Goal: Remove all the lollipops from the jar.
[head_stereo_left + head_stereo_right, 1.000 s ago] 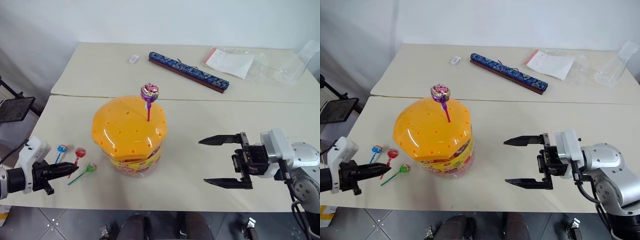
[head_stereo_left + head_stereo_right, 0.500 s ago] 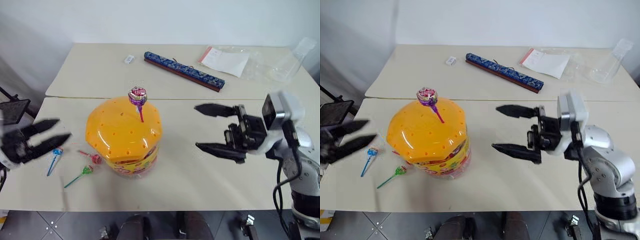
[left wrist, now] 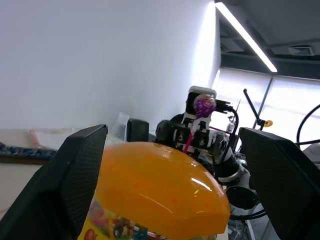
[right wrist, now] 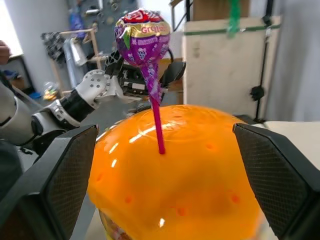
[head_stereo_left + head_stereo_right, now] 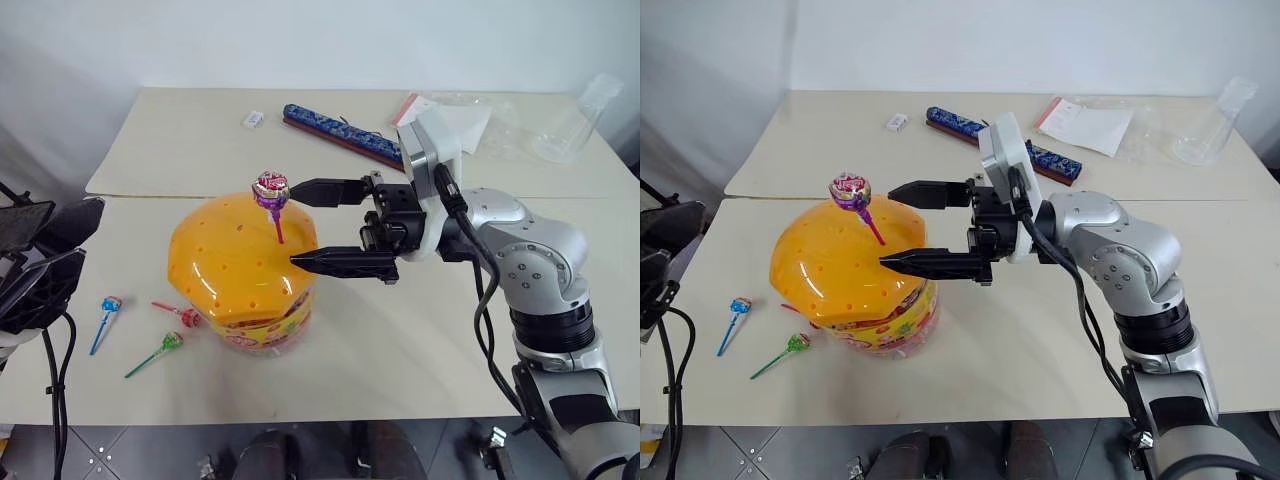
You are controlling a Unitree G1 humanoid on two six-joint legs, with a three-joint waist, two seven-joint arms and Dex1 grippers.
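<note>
Far left: left end effector (image 5: 50, 265) hanging off the tabletop (image 5: 420, 340) edge, fingers spread wide, gripping nothing, jar framed between them in the left wrist view.

Next over, 3 lollipops lying flat on the tabletop just left of the jar: blue-wrapped one (image 5: 109, 305) on a blue stick, red one (image 5: 189, 318) close to the jar base, green one (image 5: 170, 341) nearest the front edge. All apart from each other, none touching the end effector.

Mid: jar (image 5: 243, 275) sitting upright w/ orange domed lid dotted w/ holes, yellow label round the base. Purple lollipop (image 5: 271, 187) still sticking up out of the lid top on a red stick, tilted a bit.

Right of that: right end effector (image 5: 310, 225) reaching in sideways over the jar, fingers wide apart, holding nothing. Upper finger (image 5: 330, 187) tip just beside the purple candy, lower finger (image 5: 340, 263) hovering by the lid's right flank. Contact w/ the lid: can't tell.

Back of the tabletop: small white block (image 5: 253, 119), long blue patterned bar (image 5: 335, 130), paper sheet (image 5: 470, 125) and clear plastic bag (image 5: 565, 130) at far right.
</note>
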